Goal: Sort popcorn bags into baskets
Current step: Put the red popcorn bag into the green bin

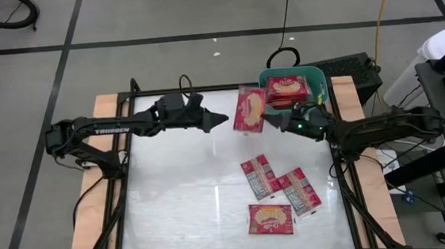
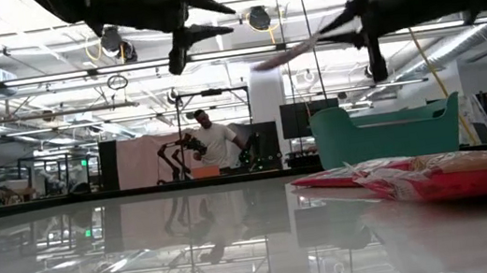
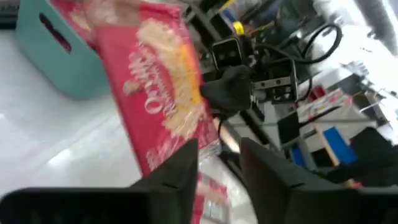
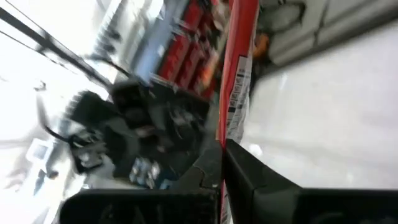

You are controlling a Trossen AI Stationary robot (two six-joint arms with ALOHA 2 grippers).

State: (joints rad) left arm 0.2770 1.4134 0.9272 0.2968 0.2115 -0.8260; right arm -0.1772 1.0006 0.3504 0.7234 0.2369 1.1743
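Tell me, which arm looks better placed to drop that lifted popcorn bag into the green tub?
The right arm, probably. Its gripper already pinches the raised popcorn bag right beside the green tub. The left gripper hangs open on the bag's far side, holding nothing.

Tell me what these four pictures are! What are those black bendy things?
They are two robot arms at a table. One picture looks down from above, one sits level with the tabletop, and two come from cameras on the wrists. The right end effector pinches a flat red popcorn packet in the air beside the teal-green plastic tub, which already holds packets. The left end effector hovers open, holding nothing. Three more packets lie on the shiny white table.
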